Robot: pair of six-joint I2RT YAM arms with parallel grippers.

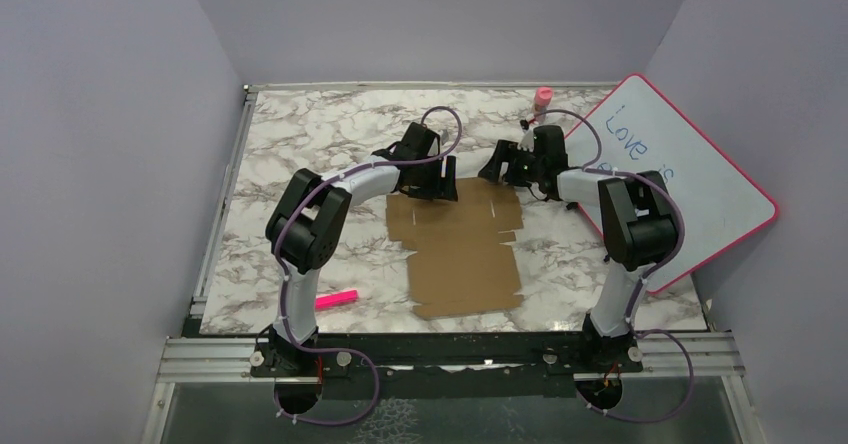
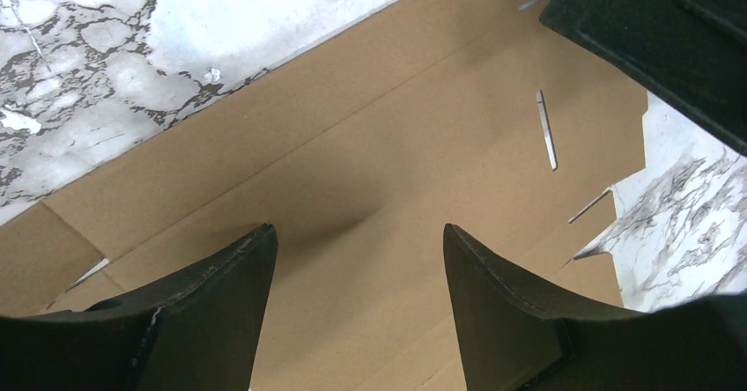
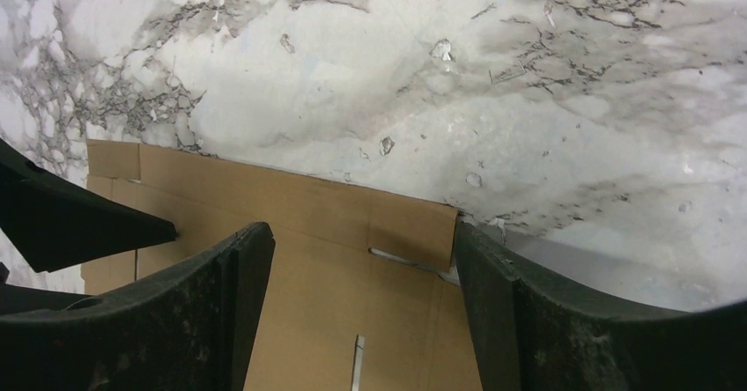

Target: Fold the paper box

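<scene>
- The left gripper [image 2: 357, 232] hovers over the far-left panel, jaws well apart and empty.
- The paper box [image 1: 465, 254] lies flat and unfolded on the marble table [image 1: 300, 144]; folding looks barely begun.
- The right gripper [image 3: 361, 232] stands wide and empty, straddling the far edge strip. The next move is probably to lift that flap along its crease.

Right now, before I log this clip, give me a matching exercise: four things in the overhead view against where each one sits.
Things:
1. paper box
2. pink marker
3. whiteboard
4. small pink object

Places:
A. at the far edge of the table
B. flat in the middle
C. along the right side
D. near the front left corner

Pairs: 1-B, 2-D, 3-C, 4-A
</scene>
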